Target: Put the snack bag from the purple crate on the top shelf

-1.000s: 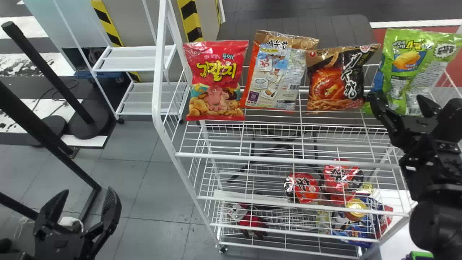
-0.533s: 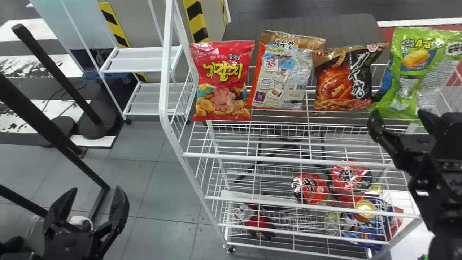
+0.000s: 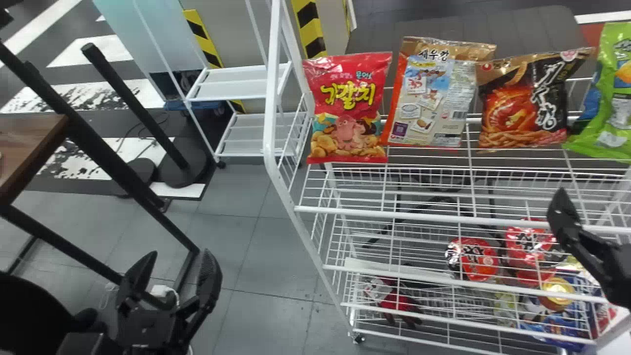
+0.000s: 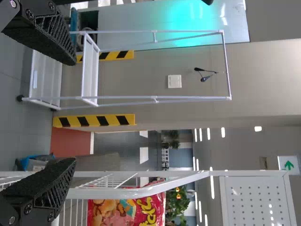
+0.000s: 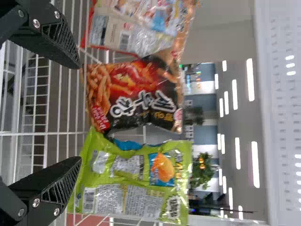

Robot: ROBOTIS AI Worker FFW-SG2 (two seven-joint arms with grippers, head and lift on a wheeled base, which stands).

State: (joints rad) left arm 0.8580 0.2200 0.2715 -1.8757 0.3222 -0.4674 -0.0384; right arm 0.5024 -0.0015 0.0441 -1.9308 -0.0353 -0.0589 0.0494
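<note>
Presently, the green snack bag [image 3: 611, 113] stands near the right edge of the top shelf [image 3: 419, 215], beside the black bag [image 3: 530, 108]. Right gripper [image 3: 584, 244]: fingers spread, in front, apparently clear of it. Left gripper [image 3: 180, 255]: fingers spread, idle beyond the shelf's left edge.

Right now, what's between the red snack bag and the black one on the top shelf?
Head view: an orange-and-tan bag sits between the red bag and the black bag.

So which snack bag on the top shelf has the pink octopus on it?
The red bag, leftmost in the head view; the others are an orange-and-tan bag, a black-and-brown bag and a green bag.
</note>
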